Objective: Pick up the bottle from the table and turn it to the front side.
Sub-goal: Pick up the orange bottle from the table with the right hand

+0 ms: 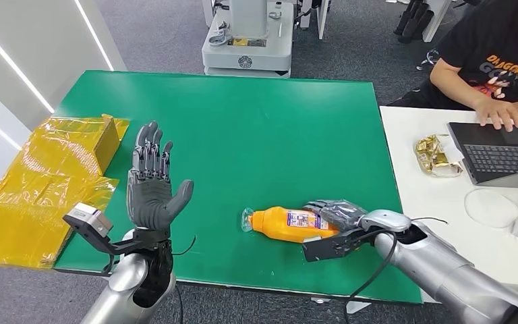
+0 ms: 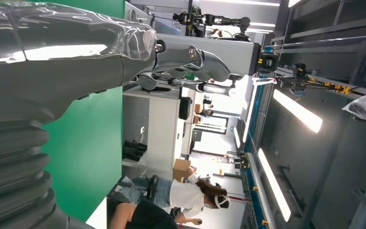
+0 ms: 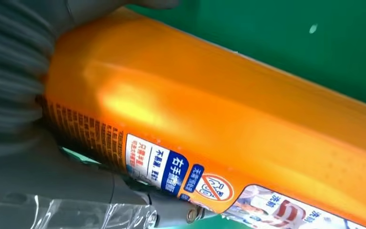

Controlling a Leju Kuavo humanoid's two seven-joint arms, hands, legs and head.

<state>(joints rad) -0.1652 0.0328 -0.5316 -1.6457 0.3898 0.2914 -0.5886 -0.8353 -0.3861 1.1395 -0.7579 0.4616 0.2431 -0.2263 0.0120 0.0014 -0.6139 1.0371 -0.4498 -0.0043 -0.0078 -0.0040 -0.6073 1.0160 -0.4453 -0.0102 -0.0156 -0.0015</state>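
Note:
An orange bottle [image 1: 286,223] with a clear cap and a printed label lies on its side on the green table [image 1: 243,128], cap pointing left. My right hand [image 1: 337,214] wraps around its base end, fingers over the top. Up close in the right wrist view, the orange bottle [image 3: 228,114] sits against the palm, its label [image 3: 171,171] with small print facing the camera. My left hand [image 1: 150,189] is raised upright over the table's near left part, palm bare and fingers spread, holding nothing. In the left wrist view, the left hand [image 2: 76,52] stands above the green surface.
Crumpled yellow wrapping and a yellow box [image 1: 47,175] hang over the table's left edge. To the right, a white table [image 1: 432,202] carries a laptop [image 1: 499,152], wrapped sweets [image 1: 435,155] and a white cable [image 1: 502,206]; a person [image 1: 492,61] types there. A robot base [image 1: 246,40] stands beyond the far edge.

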